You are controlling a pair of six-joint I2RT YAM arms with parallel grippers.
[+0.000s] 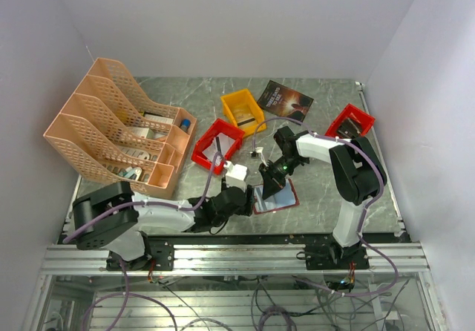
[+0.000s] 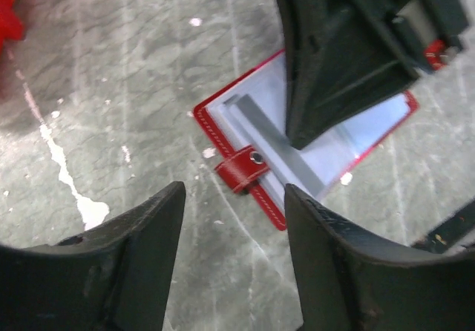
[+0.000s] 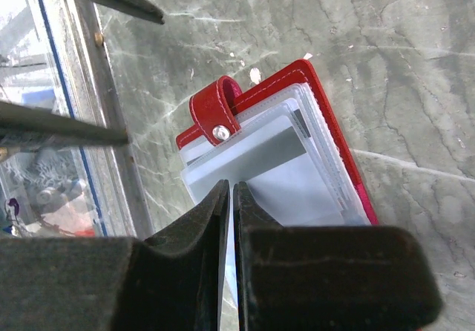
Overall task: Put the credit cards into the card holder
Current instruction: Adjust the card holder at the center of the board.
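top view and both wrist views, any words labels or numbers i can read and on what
None can be read.
booklet: pale lettering on the dark cover, too small to read.
card holder: no lettering visible.
card in it: grey stripe only, no print shows.

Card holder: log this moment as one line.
left gripper open, empty | right gripper shut, tips at striped credit card | card holder lying open
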